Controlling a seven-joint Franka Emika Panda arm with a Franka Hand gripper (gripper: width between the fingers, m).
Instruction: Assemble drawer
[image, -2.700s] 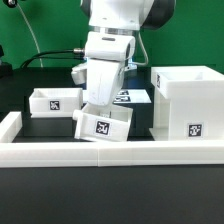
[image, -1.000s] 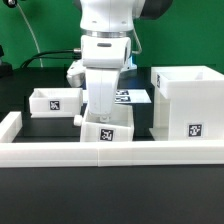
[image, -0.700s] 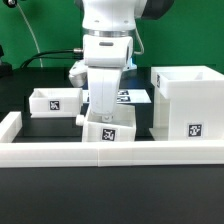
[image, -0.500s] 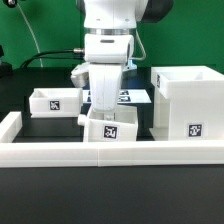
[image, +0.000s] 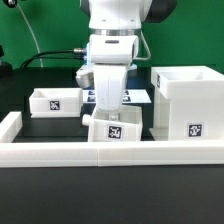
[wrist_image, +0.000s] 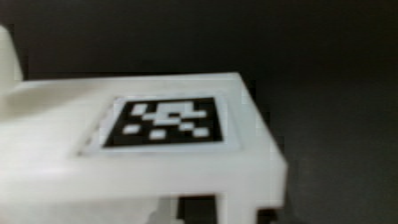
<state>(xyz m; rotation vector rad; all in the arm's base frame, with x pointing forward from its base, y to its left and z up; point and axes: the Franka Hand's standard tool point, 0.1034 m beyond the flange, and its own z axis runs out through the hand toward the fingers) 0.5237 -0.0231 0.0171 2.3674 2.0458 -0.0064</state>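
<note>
My gripper (image: 108, 113) is shut on a small white drawer tray (image: 116, 130) with a square tag on its front and holds it just behind the long low wall. In the wrist view the tray (wrist_image: 89, 180) fills the lower left of the picture, its tag (wrist_image: 166, 125) facing the camera, and my gripper (wrist_image: 231, 210) shows only as dark tips at the edge. The tall boxy drawer housing (image: 185, 100) stands at the exterior view's right, a small gap away from the held tray. A second small tray (image: 55, 101) sits at the exterior view's left.
A long low white wall (image: 110, 153) runs across the front, with a short side piece (image: 8, 125) at the exterior view's left. The marker board (image: 134, 97) lies flat behind my gripper. The table is black.
The held tray was tilted, then turned level. It has since moved with my gripper toward the exterior view's right, closer to the housing.
</note>
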